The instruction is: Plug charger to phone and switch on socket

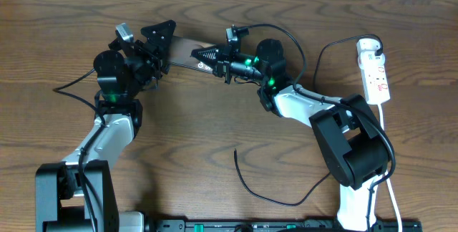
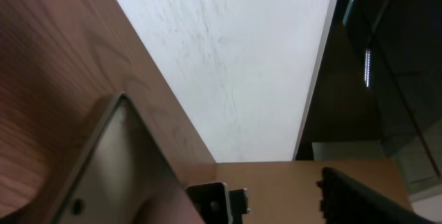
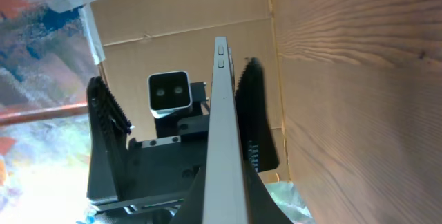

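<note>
Your right gripper [image 1: 209,55] is clamped on one end of the phone [image 1: 187,51]. Your left gripper [image 1: 159,46] stands wide around the other end. The charger [image 1: 237,157] lies loose on the desk [image 1: 207,117], well nearer to you than your right gripper. The socket [image 1: 375,71] lies far off to its side.

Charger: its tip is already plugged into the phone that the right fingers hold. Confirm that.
Wrong. The charger is not plugged in: its tip lies loose on the table, apart from the phone, as the overhead view shows. The right fingers do hold the phone.
</note>
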Controlling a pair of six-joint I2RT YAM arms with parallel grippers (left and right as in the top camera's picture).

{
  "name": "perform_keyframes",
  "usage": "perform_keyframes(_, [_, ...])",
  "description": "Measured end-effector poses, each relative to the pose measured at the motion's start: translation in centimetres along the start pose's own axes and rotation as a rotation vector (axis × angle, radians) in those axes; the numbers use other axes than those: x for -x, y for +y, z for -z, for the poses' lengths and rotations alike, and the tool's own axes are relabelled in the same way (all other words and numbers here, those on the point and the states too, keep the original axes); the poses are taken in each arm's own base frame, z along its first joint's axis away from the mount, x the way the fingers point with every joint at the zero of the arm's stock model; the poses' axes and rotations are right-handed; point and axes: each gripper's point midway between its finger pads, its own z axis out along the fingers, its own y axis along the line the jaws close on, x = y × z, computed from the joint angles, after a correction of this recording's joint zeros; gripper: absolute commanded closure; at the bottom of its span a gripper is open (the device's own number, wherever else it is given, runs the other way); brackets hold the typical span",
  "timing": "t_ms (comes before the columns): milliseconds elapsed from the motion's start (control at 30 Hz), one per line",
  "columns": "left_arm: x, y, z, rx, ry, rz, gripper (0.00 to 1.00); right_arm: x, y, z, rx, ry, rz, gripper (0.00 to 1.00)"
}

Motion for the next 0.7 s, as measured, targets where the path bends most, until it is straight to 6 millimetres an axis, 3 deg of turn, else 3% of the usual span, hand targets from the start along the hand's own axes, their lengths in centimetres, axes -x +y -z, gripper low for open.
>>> perform_keyframes(100, [0.0, 0.1, 0.0, 0.001, -0.001, 0.010, 0.14, 0.0, -0.1, -0.1, -0.005, -0.001, -0.006, 0.99])
perform_keyframes(200, [0.0, 0.1, 0.0, 0.004, -0.002, 0.018, 0.23, -0.1, -0.2, -0.1, -0.006, -0.001, -0.007, 0.99])
perform_keyframes(367, [0.2, 0.8, 0.0, 0.021, -0.015, 0.034, 0.68, -0.1, 0.1, -0.1, 0.003, -0.001, -0.005, 0.99])
perform_keyframes(400, [0.2, 1.1, 0.1, 0.028, -0.019, 0.043, 0.93, -0.1, 0.1, -0.1, 0.003, -0.001, -0.006, 0.99])
perform_keyframes(500, [0.3, 2.1, 0.2, 0.054, -0.026, 0.065, 0.92, -0.1, 0.4, -0.1, 0.011, 0.000, -0.007, 0.98])
perform_keyframes(700, [0.4, 2.0, 0.2, 0.043, -0.029, 0.096, 0.93, -0.1, 0.4, -0.2, 0.010, -0.003, -0.049, 0.99])
